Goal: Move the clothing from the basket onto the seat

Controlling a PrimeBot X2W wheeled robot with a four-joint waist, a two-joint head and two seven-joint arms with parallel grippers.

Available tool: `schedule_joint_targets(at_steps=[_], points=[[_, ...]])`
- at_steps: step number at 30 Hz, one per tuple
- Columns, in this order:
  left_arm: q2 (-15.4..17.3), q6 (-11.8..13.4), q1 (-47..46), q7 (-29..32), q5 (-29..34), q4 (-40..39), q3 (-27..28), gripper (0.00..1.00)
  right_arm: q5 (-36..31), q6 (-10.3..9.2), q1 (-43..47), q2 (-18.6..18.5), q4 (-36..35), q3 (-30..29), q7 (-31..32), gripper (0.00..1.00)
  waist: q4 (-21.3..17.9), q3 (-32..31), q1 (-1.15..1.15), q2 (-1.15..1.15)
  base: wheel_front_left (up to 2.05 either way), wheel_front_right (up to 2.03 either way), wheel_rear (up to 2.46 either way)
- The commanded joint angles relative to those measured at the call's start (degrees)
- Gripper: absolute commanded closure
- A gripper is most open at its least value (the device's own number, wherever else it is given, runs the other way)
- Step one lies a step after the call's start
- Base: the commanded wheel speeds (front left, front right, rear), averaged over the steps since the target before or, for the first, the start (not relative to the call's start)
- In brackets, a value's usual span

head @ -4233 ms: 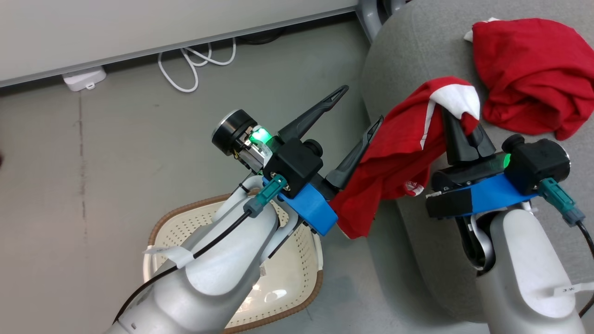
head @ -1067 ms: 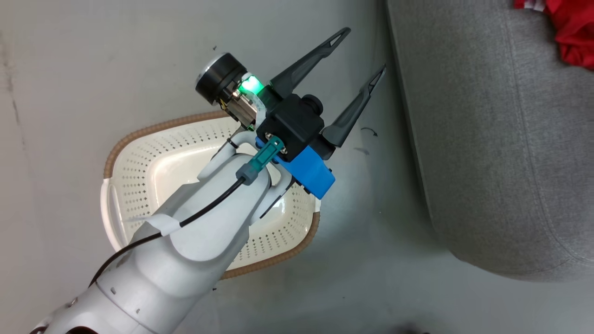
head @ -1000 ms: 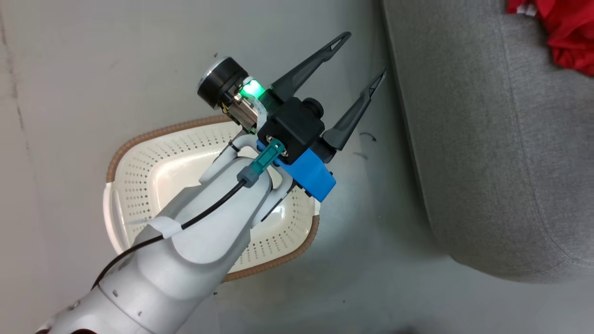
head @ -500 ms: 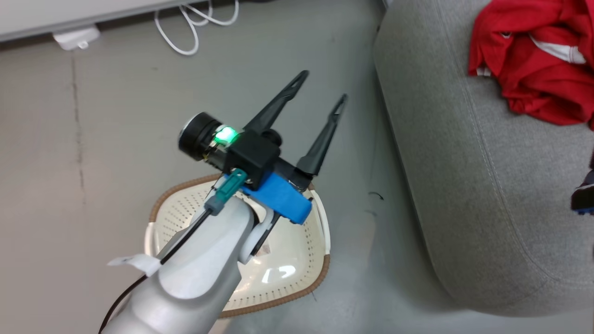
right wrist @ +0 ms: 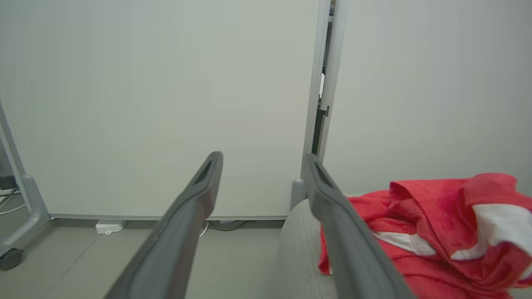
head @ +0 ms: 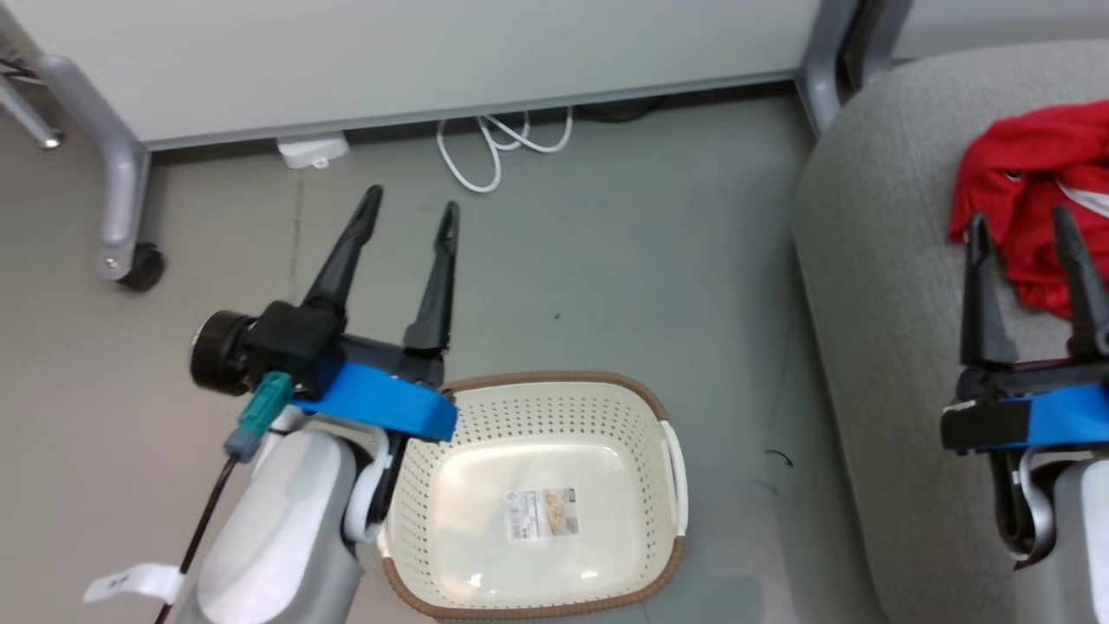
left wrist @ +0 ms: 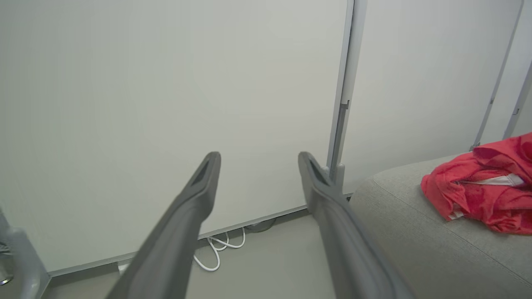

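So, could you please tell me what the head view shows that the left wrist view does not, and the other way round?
Head view, not the left wrist view: the basket, empty but for a label on its floor, and the right gripper, open over the seat. Left wrist view, not the head view: the grey post at its full height between the pale panels. Both: the left gripper, open with nothing between its fingers, the red clothing lying on the seat, and the white cable on the floor.
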Motion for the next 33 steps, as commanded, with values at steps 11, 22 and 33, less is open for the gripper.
schedule_joint_targets(at_steps=[11,22,33], points=[[-1.0,-1.3,10.7,-0.2,3.0,-1.8,11.0,0.00,-0.7,0.03,6.3,3.0,-1.6,1.9,-0.2,0.00,5.7,-6.0,0.01,0.00,0.00,0.00,0.00],[-3.5,-3.1,17.2,-0.2,5.8,-1.1,15.4,0.00,-0.7,0.03,12.8,4.7,-1.6,1.6,-0.2,0.00,6.5,-9.7,0.01,0.00,0.00,0.00,0.00],[-4.5,-4.0,19.8,-0.2,7.7,-1.2,17.9,0.00,0.3,0.03,15.7,5.0,-2.3,1.3,-0.2,0.00,6.3,-11.4,0.01,0.00,0.00,0.00,0.00]])
